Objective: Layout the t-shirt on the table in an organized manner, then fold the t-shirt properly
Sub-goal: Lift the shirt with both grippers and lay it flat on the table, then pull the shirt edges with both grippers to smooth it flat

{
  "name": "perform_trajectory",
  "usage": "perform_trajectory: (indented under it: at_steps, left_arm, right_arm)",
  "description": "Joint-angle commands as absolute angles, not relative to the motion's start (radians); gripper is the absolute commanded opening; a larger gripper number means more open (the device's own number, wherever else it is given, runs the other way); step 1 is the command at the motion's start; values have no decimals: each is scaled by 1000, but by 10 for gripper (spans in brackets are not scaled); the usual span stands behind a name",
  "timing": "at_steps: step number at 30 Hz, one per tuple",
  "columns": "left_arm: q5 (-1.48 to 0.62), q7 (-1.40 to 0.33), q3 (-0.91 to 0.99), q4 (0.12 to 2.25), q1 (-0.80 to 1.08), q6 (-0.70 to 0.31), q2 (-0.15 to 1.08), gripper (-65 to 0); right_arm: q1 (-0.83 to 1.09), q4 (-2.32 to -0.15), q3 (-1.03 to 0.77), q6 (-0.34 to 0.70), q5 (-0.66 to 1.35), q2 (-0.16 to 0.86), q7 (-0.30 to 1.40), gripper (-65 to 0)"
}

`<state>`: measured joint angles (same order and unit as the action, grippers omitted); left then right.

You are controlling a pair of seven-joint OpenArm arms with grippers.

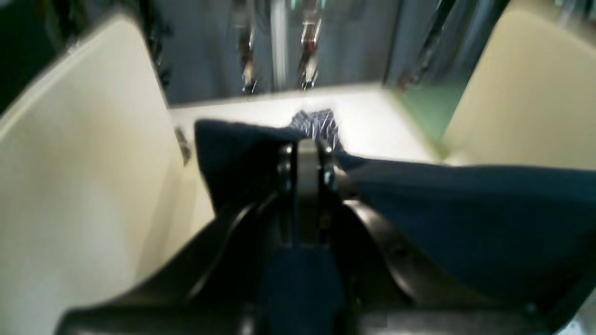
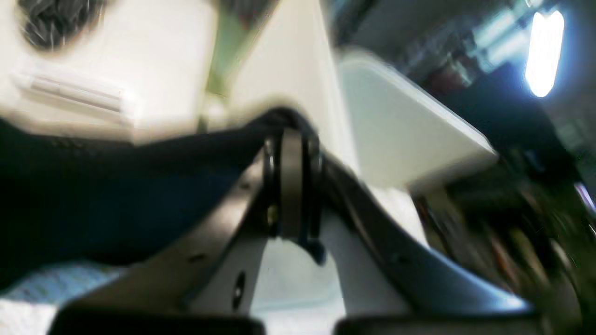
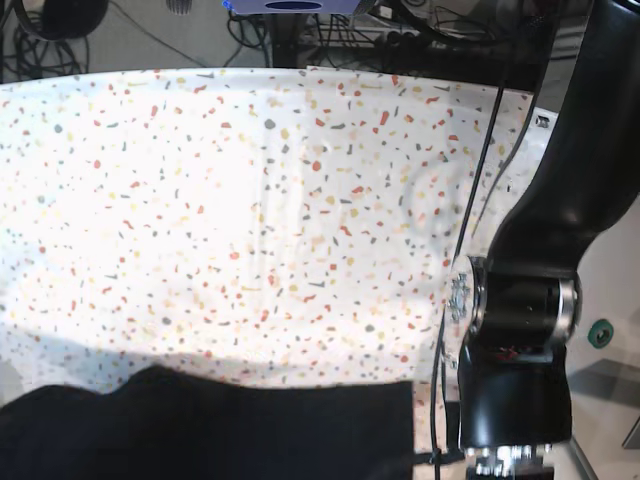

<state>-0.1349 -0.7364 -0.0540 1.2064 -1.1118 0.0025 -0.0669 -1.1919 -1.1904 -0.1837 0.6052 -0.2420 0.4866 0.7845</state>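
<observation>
We see the left pincer (image 1: 307, 153) closed tight on the t-shirt (image 1: 465, 218), and the right pincer (image 2: 291, 149) likewise pinching dark cloth, though blur softens both views. From the base, the t-shirt (image 3: 220, 430) spans the table's (image 3: 250, 200) near edge.

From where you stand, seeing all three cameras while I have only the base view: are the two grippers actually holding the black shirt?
Observer: Yes. In the left wrist view, the left gripper is shut on the t-shirt.
Operator: And the right one?
Observer: The right gripper is also shut on the t-shirt, pinching a bunched edge.
Operator: Does cloth hang from that right grip?
Observer: It stretches away to one side; the view is too blurred to say more.
</observation>
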Motion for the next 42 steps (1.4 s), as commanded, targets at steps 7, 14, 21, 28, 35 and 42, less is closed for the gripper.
perform_trajectory:
  at_steps: [7,14,21,28,35,42]
  left_arm:
    - [-127,-843,-117,1604,-710,5,-1,-650]
    - [-120,-834,-128,1705,-200,5,68,-650]
    - [-120,-685,-120,1558,38,5,137,-650]
    - [-120,-682,-68,1547,151,10,165,-650]
    - [-120,-685,-44,1550,170,10,166,-650]
    - [-127,-687,-41,1555,191,10,166,-650]
  right_arm:
    - [-734,-1603,-294,602,-243,470,977,-650]
    - [-197,-1626,-564,602,-243,228,843,-650]
    - [-5,-1492,-680,602,-243,110,697,-650]
    - [127,-1544,-727,602,-243,94,708,-650]
    - [148,-1547,-730,596,-243,58,717,-650]
    - [130,-1587,-734,595,-246,53,885,-650]
